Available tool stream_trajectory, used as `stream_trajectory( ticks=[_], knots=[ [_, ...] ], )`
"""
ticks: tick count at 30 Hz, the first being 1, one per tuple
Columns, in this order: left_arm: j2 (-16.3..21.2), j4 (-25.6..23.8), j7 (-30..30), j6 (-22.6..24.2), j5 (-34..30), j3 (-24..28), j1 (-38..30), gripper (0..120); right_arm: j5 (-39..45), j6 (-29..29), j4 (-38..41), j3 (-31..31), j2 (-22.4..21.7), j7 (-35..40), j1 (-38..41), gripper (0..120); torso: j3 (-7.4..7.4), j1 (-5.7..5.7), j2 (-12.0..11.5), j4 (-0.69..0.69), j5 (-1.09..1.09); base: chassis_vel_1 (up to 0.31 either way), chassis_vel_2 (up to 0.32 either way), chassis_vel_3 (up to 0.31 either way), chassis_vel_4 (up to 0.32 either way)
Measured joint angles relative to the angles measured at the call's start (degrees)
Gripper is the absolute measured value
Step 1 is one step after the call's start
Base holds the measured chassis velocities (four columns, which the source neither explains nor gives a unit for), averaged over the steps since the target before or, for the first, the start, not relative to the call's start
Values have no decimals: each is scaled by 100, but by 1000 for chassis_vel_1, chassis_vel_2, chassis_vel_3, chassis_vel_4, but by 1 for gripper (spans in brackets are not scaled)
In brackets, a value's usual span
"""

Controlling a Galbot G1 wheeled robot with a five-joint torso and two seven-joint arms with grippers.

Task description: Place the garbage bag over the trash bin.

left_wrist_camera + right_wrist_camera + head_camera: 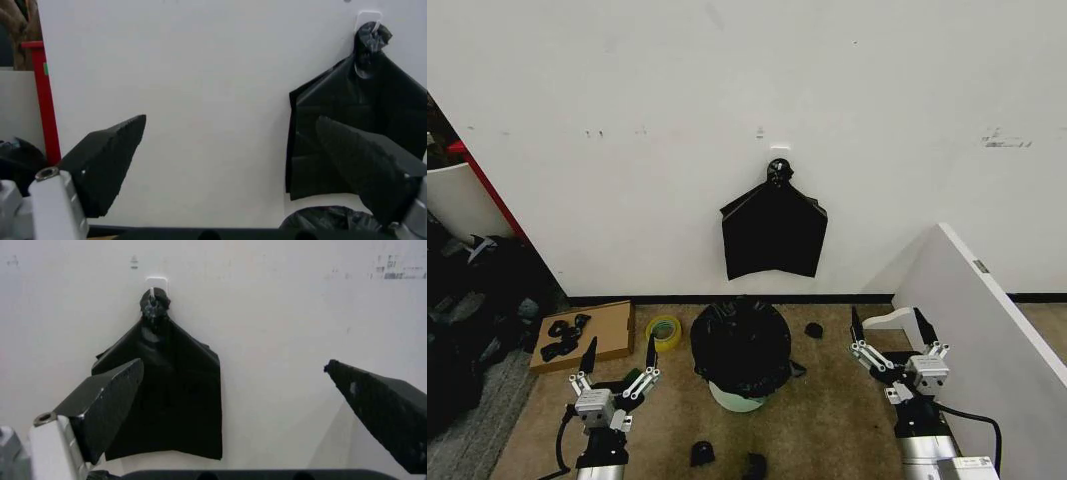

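I see the white wall [727, 120] ahead, a flat black bundle [773, 235] hanging from its hook. Below it on the floor stands the trash bin [735, 399] — the garbage bag [741, 345] already drapes over its rim and most of its sides. My left hand [615, 365] and right hand [889, 335] flank it, apart from it, both released, fingers spread — grasping nothing.
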Motion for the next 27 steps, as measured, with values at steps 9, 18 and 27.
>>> stream_trajectory(
  ticks=[9,18,27],
  knots=[
    [0,0,0,0,-1,0,0,100,2,0,-1,0,0,2,1,100,0,0,0,0,0,0,0,0,0],
    [1,1,0,1,-1,0,0,100,2,0,-1,0,-1,2,1,100,0,0,0,0,0,0,0,0,0],
    [0,1,0,1,-2,0,0,100,2,-1,-1,0,-1,3,1,100,0,0,0,0,0,0,0,0,0]
  ],
)
